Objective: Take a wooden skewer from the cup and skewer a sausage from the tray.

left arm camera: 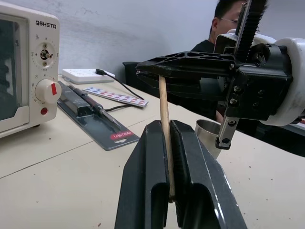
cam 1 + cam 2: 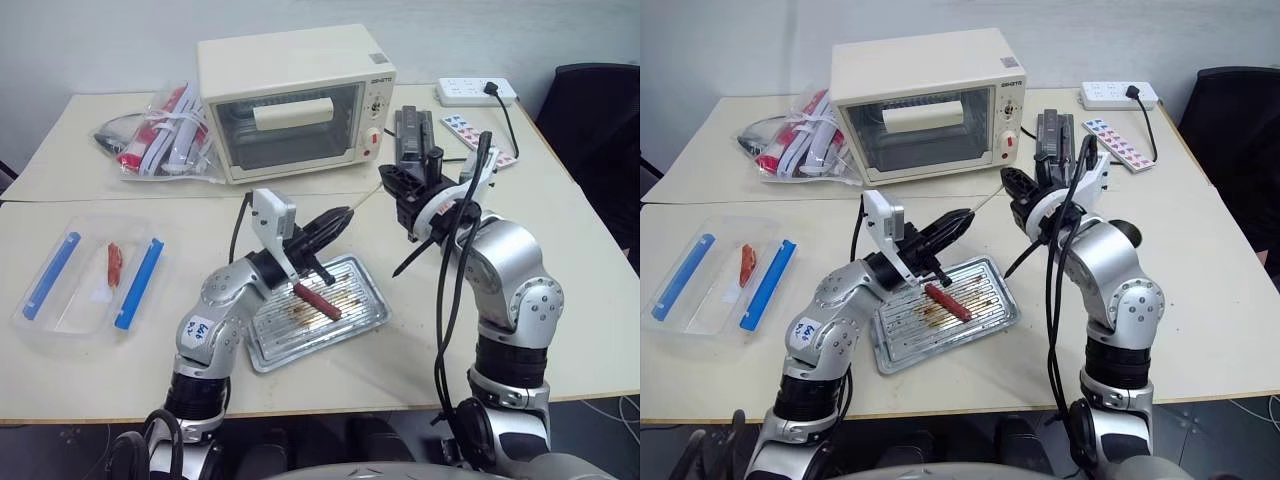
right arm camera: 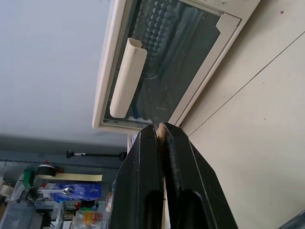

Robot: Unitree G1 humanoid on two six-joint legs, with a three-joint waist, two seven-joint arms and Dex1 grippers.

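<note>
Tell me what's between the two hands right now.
The wooden skewer bridges them: the left hand is shut on one end and the right hand on the other, seen in the left wrist view, above the table.
</note>
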